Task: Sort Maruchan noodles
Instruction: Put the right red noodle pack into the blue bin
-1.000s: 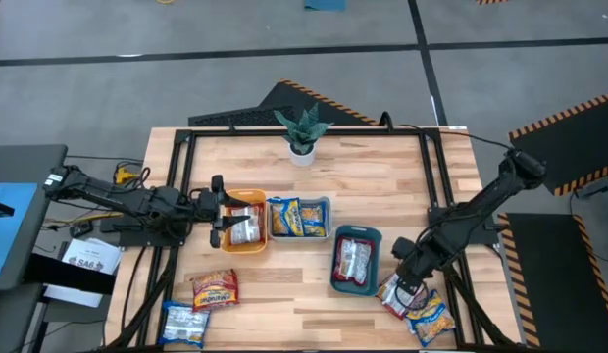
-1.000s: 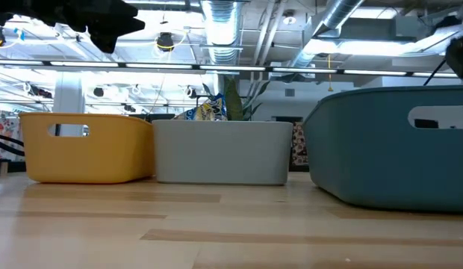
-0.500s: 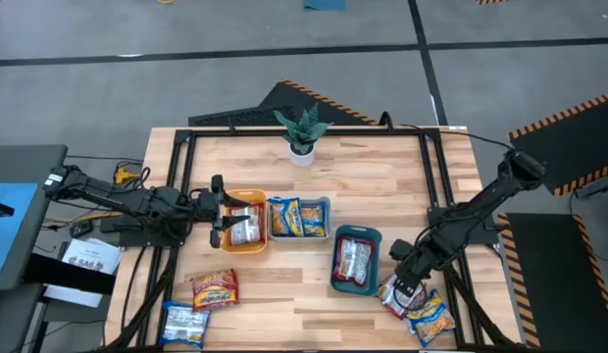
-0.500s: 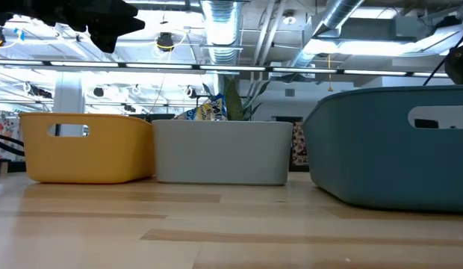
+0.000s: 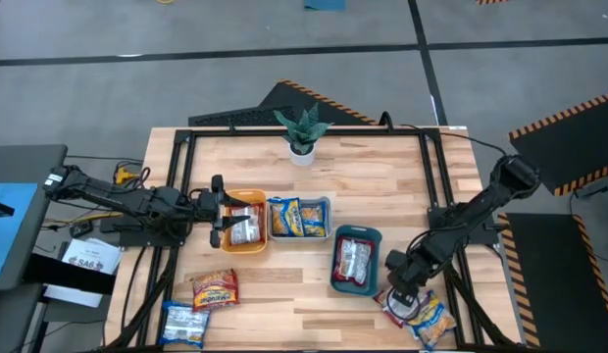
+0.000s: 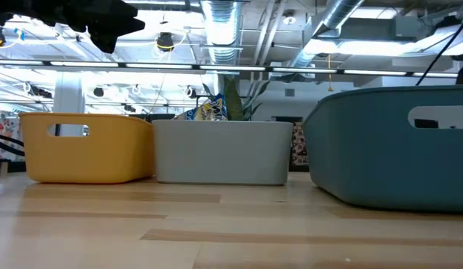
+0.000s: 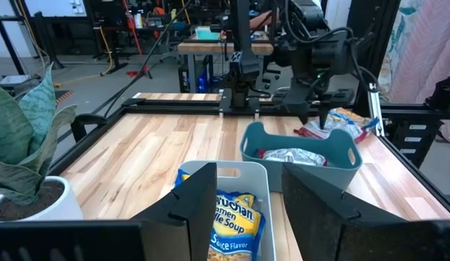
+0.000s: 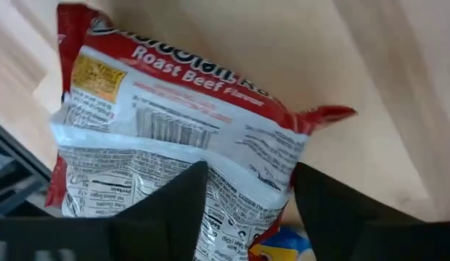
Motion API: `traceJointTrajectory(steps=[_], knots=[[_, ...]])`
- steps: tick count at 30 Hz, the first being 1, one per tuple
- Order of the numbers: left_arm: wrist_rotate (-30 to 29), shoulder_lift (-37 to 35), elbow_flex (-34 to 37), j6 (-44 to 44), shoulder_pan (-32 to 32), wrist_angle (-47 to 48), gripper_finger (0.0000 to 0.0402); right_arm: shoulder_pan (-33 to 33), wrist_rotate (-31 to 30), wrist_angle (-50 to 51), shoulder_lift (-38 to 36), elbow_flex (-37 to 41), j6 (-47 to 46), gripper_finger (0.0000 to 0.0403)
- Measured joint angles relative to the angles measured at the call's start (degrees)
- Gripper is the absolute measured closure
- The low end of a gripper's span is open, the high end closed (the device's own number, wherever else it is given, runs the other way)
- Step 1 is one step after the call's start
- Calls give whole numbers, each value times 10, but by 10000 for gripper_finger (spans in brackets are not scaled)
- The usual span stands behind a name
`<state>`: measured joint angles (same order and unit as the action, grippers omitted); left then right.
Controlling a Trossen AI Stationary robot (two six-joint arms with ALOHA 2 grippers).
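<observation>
Over a crinkly red-and-silver packet (image 8: 174,138), right gripper (image 8: 247,199) fingers spread

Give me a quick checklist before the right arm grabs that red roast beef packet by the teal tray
1. Right gripper over the red roast beef packet: ok, the packet fills the right wrist view.
2. Jaws open over the packet: ok.
3. Packet free to lift: not ok, it overlaps a yellow-and-blue packet.
4. Teal tray has room: ok, one silver-and-red packet inside.
5. Left gripper out of the way: ok, it hovers at the orange tray.
6. Jaws touching the packet: cannot tell.
</observation>
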<state>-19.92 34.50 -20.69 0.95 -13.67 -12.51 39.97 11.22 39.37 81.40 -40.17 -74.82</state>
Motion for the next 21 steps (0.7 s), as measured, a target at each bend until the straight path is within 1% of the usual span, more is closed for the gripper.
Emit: traceJointTrajectory(steps=[2,6,7,10,12,17,18,21], knots=[[0,0,0,-4,0,-2,260,0,1,0,1,0,13,238],[-1,0,0,-5,0,-2,260,-4,8,12,-8,1,43,362],[-1,0,0,-5,0,-2,260,-8,10,14,-14,2,47,381],[-4,0,0,-5,0,-2,260,-20,16,35,-43,4,49,388],[-4,0,0,-5,0,-3,260,-28,22,68,-66,-2,48,393],[-4,0,0,-10,0,-4,260,-44,21,142,-131,-52,55,396],[-4,0,0,-13,0,-4,260,-45,13,150,-142,-67,60,396],[-4,0,0,-14,0,-5,260,-45,-35,165,-174,-114,77,396]])
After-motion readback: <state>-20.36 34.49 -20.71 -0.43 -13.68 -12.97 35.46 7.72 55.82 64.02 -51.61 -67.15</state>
